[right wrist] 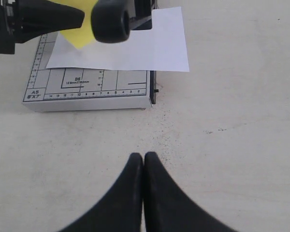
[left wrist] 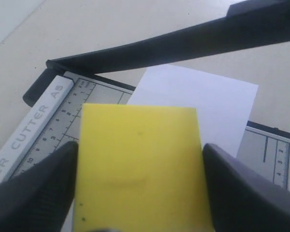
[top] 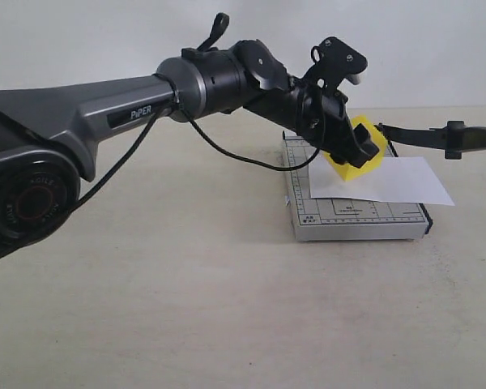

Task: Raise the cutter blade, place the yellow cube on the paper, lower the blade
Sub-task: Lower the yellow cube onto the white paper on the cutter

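My left gripper [top: 360,150] [left wrist: 140,159] is shut on the yellow cube [top: 346,162] [left wrist: 140,169] [right wrist: 82,36], one finger on each side. It holds the cube tilted over the far left part of the paper [top: 397,182] [left wrist: 198,96] [right wrist: 135,48]. I cannot tell whether the cube touches the sheet. The paper lies on the grey gridded cutter base [top: 348,219] [left wrist: 63,121] [right wrist: 87,92]. The cutter blade [top: 421,134] [left wrist: 183,41] stands raised off the base, hinged at the far right corner. My right gripper [right wrist: 144,157] is shut and empty above the table in front of the cutter; the exterior view does not show it.
The paper overhangs the base's black right edge [right wrist: 152,87]. A black cable [top: 235,154] sags from my left arm beside the cutter's left side. Beige table top [top: 186,308] surrounds the cutter, with a white wall behind.
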Controlling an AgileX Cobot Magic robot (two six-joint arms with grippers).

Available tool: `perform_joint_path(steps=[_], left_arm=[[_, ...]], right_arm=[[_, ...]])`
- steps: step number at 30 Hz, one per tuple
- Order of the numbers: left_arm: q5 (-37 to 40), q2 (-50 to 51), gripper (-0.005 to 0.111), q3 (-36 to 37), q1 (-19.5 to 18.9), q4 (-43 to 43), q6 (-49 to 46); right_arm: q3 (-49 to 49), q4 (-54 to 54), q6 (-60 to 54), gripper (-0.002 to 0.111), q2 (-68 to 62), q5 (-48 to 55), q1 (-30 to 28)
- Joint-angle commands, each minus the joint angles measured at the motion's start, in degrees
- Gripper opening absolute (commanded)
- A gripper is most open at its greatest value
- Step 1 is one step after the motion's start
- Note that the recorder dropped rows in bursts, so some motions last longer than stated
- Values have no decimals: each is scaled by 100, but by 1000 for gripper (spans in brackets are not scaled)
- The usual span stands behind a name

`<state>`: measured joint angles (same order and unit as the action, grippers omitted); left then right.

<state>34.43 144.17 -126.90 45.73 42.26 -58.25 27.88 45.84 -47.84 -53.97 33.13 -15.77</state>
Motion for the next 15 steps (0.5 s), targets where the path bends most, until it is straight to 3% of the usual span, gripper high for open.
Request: perform_joint_path(steps=[1, 15], left_arm=[[55, 55, 4, -116, 5, -12, -62], [95, 211, 4, -116, 5, -10, -136]], right_arm=[[15, 39, -1, 0, 17, -38, -19], [15, 39, 7, 0, 17, 47, -19]])
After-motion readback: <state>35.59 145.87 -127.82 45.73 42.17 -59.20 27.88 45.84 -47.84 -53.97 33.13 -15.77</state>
